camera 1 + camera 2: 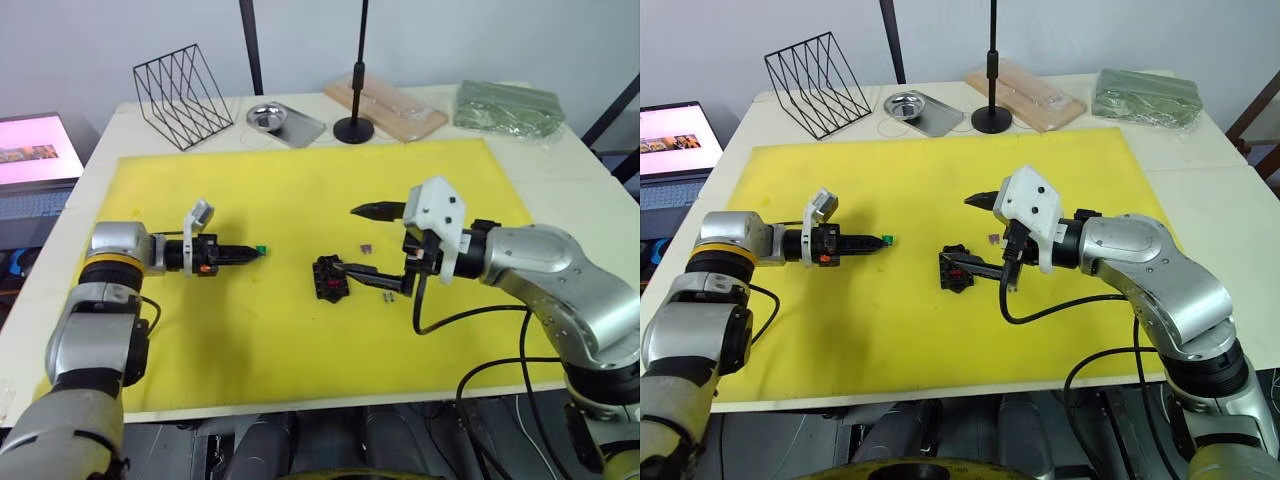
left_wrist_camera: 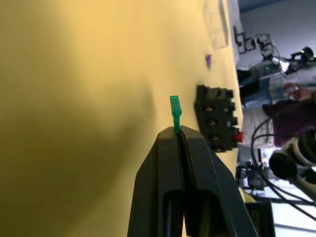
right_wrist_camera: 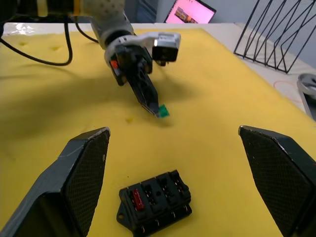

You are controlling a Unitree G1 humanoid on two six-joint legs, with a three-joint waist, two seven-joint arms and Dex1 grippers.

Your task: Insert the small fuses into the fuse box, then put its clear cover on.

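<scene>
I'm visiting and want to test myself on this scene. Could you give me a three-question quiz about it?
1. True or false: the left gripper pinches the green fuse between shut fingers.
2. Which colour of fuse already sits in the fuse box? A) red B) purple C) green
3. Fill in: the right gripper has its fingers ____ above the fuse box.

Key: 1 true; 2 A; 3 open.
</scene>
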